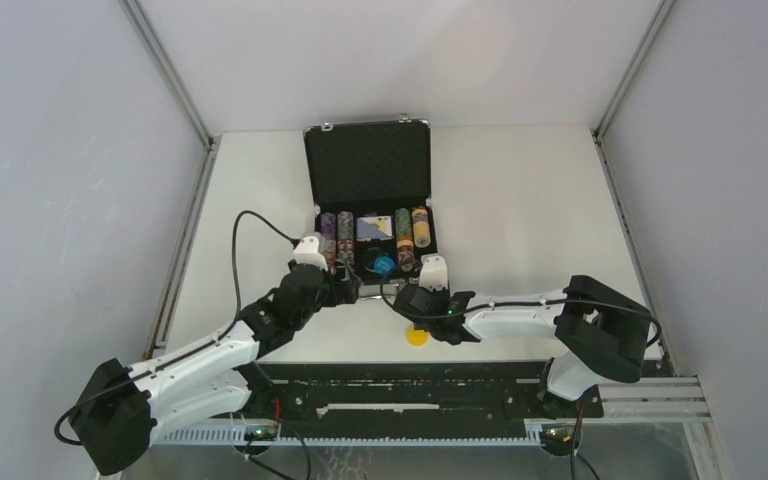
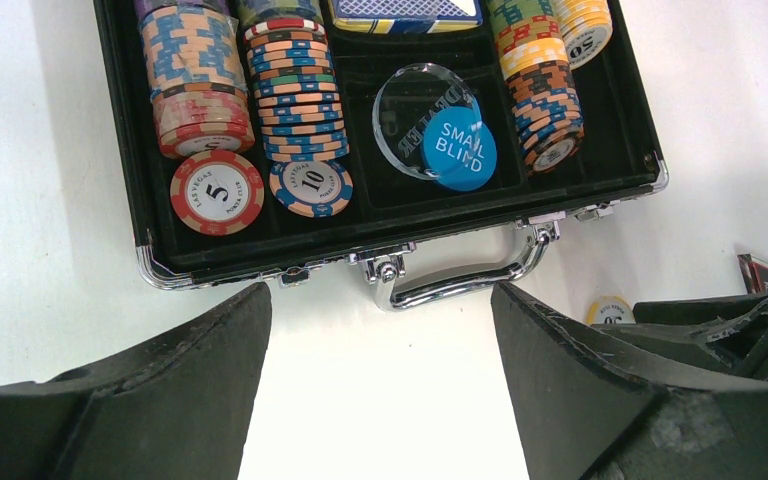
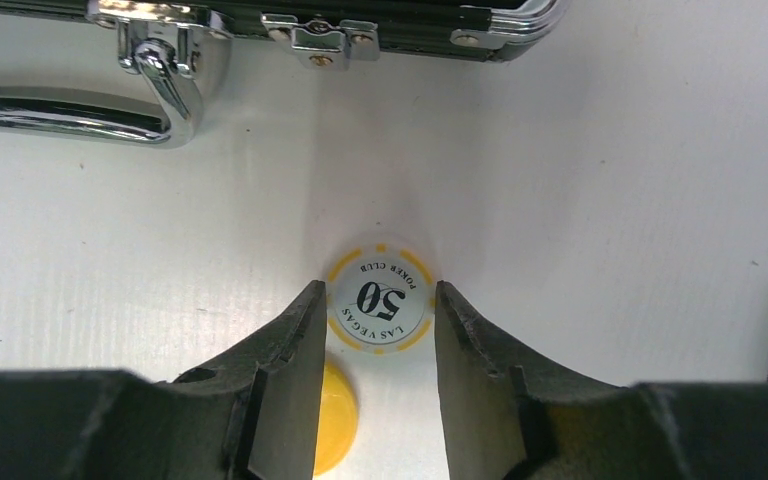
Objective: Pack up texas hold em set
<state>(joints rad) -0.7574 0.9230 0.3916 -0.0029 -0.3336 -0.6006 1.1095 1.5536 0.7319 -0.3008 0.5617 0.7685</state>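
Observation:
The black briefcase [image 1: 367, 163] lies open, with its metal handle [image 2: 460, 280] toward me. Its tray holds multicoloured chip stacks [image 2: 300, 110], a card deck [image 2: 405, 12], a clear dealer button [image 2: 405, 110] and a blue small-blind button [image 2: 459, 150]. My left gripper [image 2: 380, 290] is open and empty over bare table just before the handle. My right gripper [image 3: 378, 287] is closed on the edges of a white-and-yellow 50 chip [image 3: 380, 300] to the right of the handle. A round yellow button [image 3: 338, 420] lies on the table under its left finger. A red-black card box [image 2: 760, 272] shows at the far right.
The case lid stands upright at the back. The two grippers [image 1: 355, 290] [image 1: 405, 297] are close together in front of the case. The yellow button [image 1: 417, 335] lies near the table's front edge. Metal frame rails [image 1: 610, 180] border the table's sides.

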